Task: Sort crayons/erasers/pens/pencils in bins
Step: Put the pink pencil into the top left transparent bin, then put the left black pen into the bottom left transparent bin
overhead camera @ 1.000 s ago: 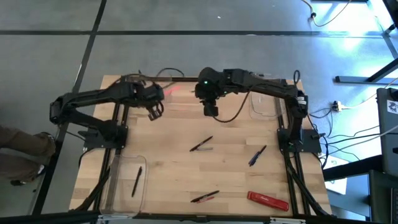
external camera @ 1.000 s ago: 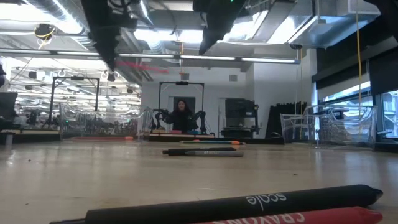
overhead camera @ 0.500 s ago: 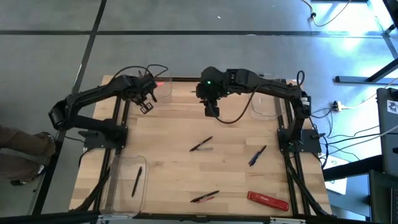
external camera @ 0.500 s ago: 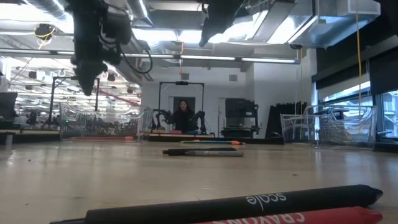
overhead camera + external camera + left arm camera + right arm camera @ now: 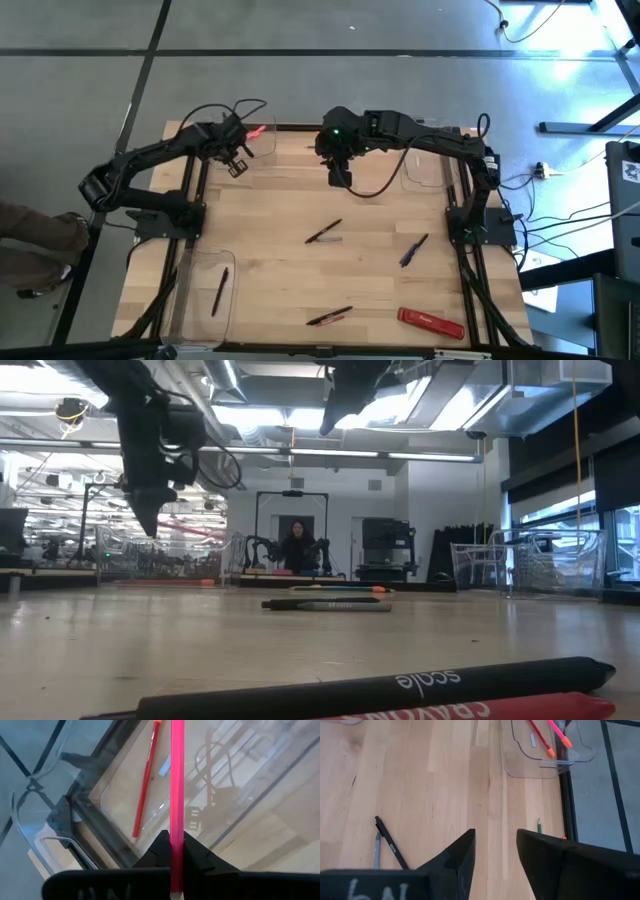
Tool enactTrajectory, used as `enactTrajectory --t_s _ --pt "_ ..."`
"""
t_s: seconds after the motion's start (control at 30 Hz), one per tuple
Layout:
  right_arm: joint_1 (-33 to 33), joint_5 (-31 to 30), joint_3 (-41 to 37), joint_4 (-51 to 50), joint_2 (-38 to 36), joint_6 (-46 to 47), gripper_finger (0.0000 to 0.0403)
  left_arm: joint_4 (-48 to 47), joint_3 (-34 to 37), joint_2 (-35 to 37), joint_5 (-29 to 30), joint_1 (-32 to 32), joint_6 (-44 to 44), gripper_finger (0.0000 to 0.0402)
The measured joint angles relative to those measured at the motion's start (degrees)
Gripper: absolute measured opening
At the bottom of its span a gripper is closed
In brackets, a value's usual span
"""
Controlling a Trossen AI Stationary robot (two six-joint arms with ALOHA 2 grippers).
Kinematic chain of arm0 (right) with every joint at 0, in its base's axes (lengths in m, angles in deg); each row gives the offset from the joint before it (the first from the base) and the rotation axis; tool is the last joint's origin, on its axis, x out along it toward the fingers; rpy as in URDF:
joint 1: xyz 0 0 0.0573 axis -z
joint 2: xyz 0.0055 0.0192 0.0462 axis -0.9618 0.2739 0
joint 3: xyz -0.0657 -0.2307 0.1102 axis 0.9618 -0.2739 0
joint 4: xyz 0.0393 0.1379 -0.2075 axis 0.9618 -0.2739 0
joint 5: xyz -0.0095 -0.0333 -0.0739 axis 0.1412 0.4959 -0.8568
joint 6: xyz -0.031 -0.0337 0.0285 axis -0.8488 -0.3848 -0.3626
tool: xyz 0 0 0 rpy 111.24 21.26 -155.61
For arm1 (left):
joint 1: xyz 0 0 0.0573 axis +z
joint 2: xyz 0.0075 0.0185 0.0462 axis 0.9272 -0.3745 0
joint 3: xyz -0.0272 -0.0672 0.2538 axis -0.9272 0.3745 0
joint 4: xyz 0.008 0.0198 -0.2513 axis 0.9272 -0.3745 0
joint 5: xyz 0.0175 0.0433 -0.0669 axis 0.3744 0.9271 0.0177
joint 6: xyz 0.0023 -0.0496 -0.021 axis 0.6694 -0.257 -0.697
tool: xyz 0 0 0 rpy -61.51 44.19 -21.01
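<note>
Nearest on my wooden desk (image 5: 280, 230): a flat red bar (image 5: 431, 322) at the front right, then a thin dark pen with a red stick (image 5: 329, 316) front centre. Front left, a clear plastic rectangular bin (image 5: 200, 292) holds one thin dark pencil (image 5: 219, 291). Mid-desk I see a black pen beside a grey one (image 5: 323, 232) and a dark blue pen (image 5: 414, 250) to its right.

Further back, my right claw (image 5: 340, 176) hangs above the desk's rear centre, fingers apart, nothing between them. My left claw (image 5: 172, 854) is up at the far left corner, clamped on a thin bright pink crayon (image 5: 176, 795), held over a clear plastic bin (image 5: 120, 827); a red crayon (image 5: 146, 780) already lies inside that bin. A third clear bin (image 5: 424, 165) sits far right.

Beyond the desk, a person (image 5: 295, 545) stands in the room.
</note>
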Motion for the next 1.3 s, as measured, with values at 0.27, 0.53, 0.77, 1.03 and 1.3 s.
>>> enactTrajectory --t_s 0.27,0.53,0.77,1.03,1.3 --pt "0.0 -0.01 0.0 0.09 0.0 0.9 0.0146 4.11 2.53 0.0 -0.66 2.2 1.62 0.0007" --pt "0.0 -0.01 -0.02 0.15 0.0 0.89 0.0146 6.94 2.71 0.0 0.2 3.07 4.72 0.0046" --pt "0.09 -0.05 -0.02 0.15 0.0 0.9 0.0146 7.29 2.71 0.0 0.23 3.1 4.05 0.0065" --pt "1.38 -0.07 -0.04 -1.17 -0.36 0.75 0.0145 6.33 2.18 1.1 0.3 2.58 -1.96 0.0062" --pt "5.28 8.75 -2.88 -5.78 -1.38 -2.3 0.0145 2.93 -0.9 9.8 -3.71 -6.39 -8.6 0.0062"
